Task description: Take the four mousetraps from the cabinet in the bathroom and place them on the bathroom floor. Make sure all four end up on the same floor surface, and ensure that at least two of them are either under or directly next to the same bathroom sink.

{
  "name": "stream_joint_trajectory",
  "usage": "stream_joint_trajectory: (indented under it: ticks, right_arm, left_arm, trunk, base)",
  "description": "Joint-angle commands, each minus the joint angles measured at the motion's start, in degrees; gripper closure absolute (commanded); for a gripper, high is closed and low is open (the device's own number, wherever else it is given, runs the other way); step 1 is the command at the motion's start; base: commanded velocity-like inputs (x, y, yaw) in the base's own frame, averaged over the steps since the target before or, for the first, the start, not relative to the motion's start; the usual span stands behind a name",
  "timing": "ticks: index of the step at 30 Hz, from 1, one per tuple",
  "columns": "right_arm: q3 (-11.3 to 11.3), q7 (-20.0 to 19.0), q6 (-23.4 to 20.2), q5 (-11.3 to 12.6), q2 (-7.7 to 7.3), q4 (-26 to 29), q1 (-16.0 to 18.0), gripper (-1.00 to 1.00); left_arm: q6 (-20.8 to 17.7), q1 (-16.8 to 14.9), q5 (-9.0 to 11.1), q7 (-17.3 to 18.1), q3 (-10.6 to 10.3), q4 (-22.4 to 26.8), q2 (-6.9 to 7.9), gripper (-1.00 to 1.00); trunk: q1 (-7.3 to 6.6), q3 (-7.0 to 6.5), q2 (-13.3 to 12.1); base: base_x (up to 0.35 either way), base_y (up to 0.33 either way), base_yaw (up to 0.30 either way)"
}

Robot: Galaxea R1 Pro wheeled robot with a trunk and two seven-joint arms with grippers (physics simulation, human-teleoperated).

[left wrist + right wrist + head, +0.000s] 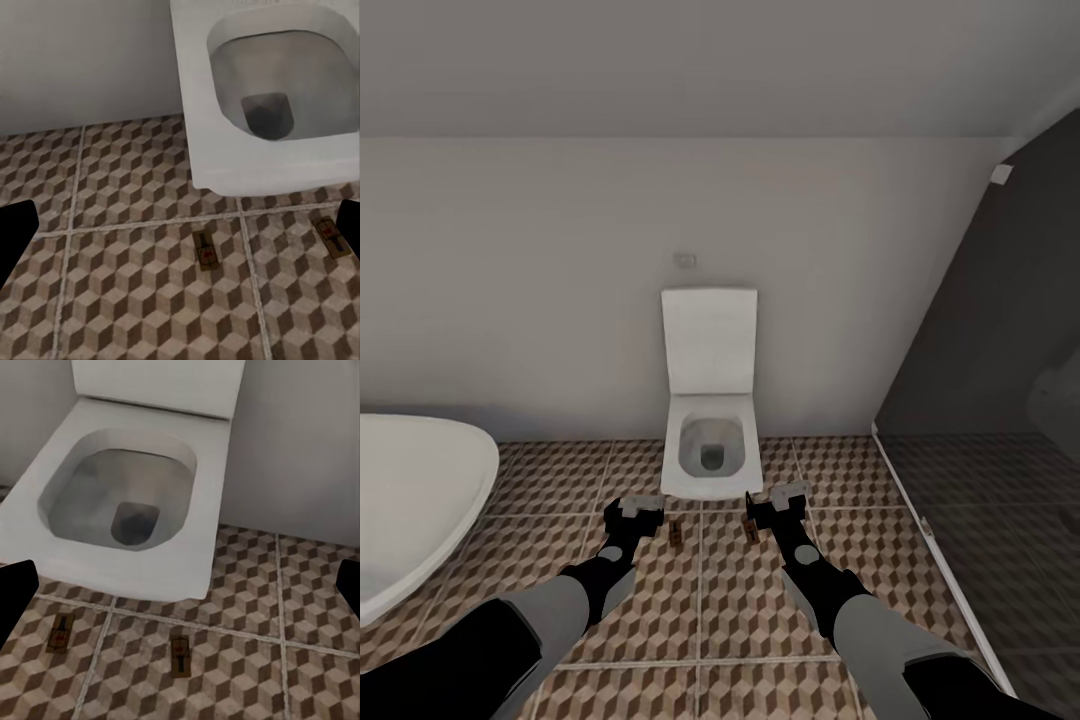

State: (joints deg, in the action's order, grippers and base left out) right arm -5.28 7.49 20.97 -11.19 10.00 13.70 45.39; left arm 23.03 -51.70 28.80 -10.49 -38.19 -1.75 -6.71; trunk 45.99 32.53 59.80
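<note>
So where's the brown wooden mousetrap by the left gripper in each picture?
Head view: brown wooden mousetrap on tiles beside left gripper.
Left wrist view: mousetrap near white toilet front corner.
Right wrist view: mousetrap farther from toilet corner.
Shared landmark: toilet.

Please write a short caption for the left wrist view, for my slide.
Two mousetraps lie flat on the cube-patterned bathroom floor before the open white toilet.

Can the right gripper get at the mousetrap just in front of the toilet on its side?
Probably yes. The right gripper hangs open high above the mousetrap, which lies flat on bare bathroom floor. The toilet sits close behind but doesn't cover it.
</note>
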Motion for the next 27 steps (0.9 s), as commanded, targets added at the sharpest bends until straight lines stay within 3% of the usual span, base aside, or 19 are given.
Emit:
stream_joint_trajectory:
  ticks: [1, 27]
  right_arm:
    - [-0.25, 0.59, 0.04, -0.50, 0.00, -0.08, 0.05, -1.00]
    - [-0.26, 0.59, 0.04, -0.50, 0.00, -0.08, 0.05, -1.00]
  left_arm:
    - [0.26, -0.07, 0.29, -0.16, -0.48, -0.19, -0.05, -1.00]
    - [0.26, -0.05, 0.29, -0.14, -0.48, -0.19, -0.05, -1.00]
  trunk:
    - [-0.22, -0.13, -0.38]
    - [-5.93, -4.80, -10.81]
  base:
    - [0.000, 0.000, 0.000]
    - [0.000, 0.000, 0.000]
